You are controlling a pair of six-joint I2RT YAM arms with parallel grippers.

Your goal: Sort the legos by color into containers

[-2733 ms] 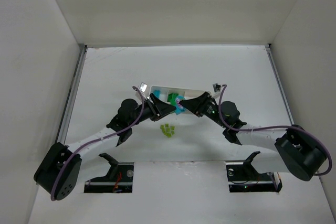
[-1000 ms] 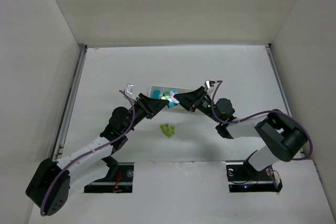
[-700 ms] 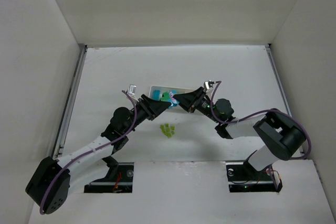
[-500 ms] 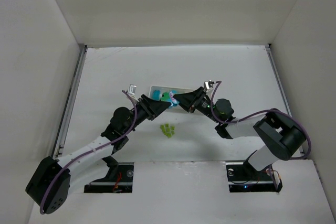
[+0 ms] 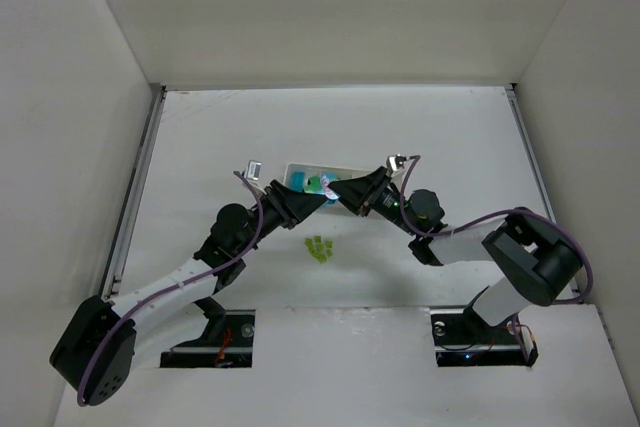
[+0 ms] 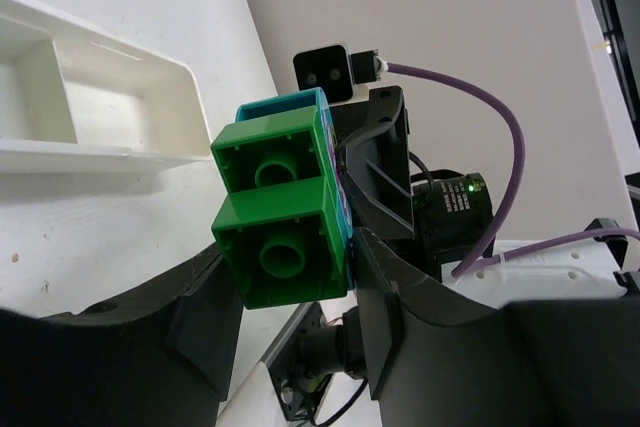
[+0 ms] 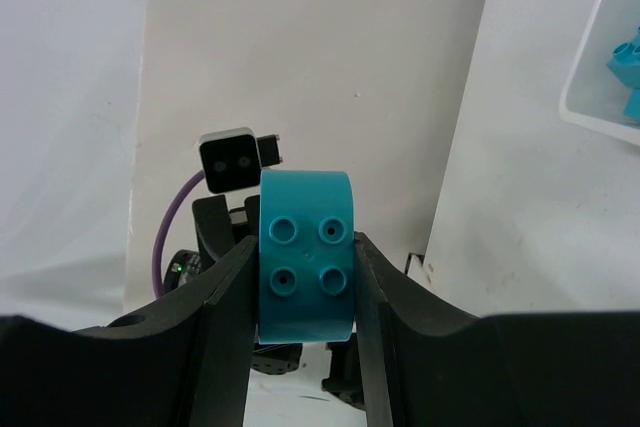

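Observation:
Both grippers meet above the white tray [image 5: 296, 168]. My left gripper [image 5: 305, 203] is shut on a dark green lego [image 6: 285, 212]. A cyan lego [image 6: 278, 107] sits flush against the green one's far side. My right gripper [image 5: 345, 192] is shut on that cyan lego [image 7: 305, 257], studs facing its camera. The pair shows in the top view [image 5: 322, 186], lifted over the tray. Several pale yellow-green legos [image 5: 319, 247] lie on the table in front of the tray. A cyan lego [image 7: 625, 62] lies in one tray compartment.
White walls enclose the table on three sides. The tray's end compartments [image 6: 110, 107] show bare in the left wrist view. The arms' bases and two dark floor openings [image 5: 225, 332] are at the near edge.
Since 2.7 s ago both grippers have carried the joined green and cyan legos left and farther back over the tray. In the last second almost nothing has moved.

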